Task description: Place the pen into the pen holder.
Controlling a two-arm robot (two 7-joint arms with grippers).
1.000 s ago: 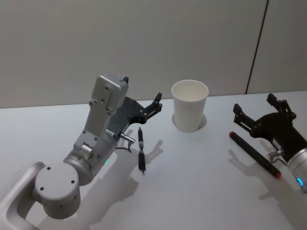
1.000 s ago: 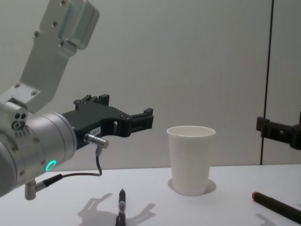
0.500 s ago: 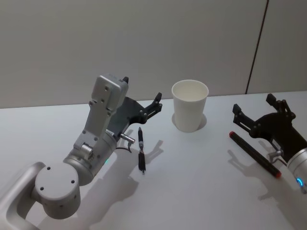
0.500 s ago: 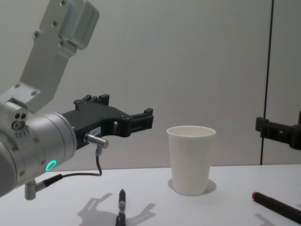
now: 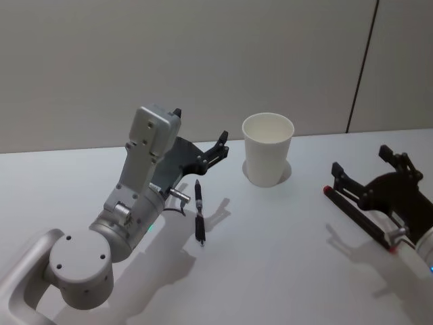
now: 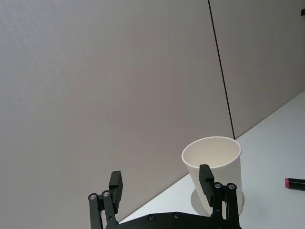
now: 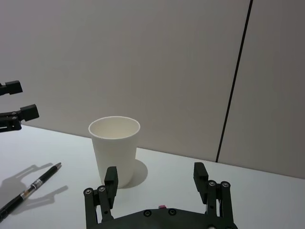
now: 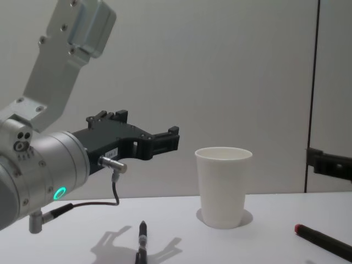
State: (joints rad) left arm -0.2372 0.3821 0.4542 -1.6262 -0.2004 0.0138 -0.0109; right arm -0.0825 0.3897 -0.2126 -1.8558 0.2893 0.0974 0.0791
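The right gripper [image 5: 360,158] hangs over the black marker pen [image 5: 346,208] with its jaws spread wide, holding nothing. The marker lies flat on the white table [image 5: 270,264] beneath them, clear of the fingers. In the head view its far end sits under the finger nearer the cup, and the barrel runs back under the gripper's body. In the right wrist view a sliver of red shows low in the gap between the two fingers. The pen holder [image 5: 268,154] stands upright ahead of these jaws and off to the robot's left, well apart from them.

The left gripper [image 5: 200,127] is raised above the table, its jaws likewise released and empty. A black ballpoint pen [image 5: 199,210] lies flat below and slightly behind its fingertips, tip pointing away from the robot. The pen holder stands ahead of these jaws, to the robot's right.

The marker is a slim, straight, matte black cylinder with red at each end. The ballpoint is thinner, with a silvery tip and a pale band at mid-barrel. The pen holder is a plain white paper cup, tapered towards its base, with a rolled rim and its mouth facing up. Both grippers have black, angular fingers studded with small screws. The left arm's housing is smooth silver-grey.
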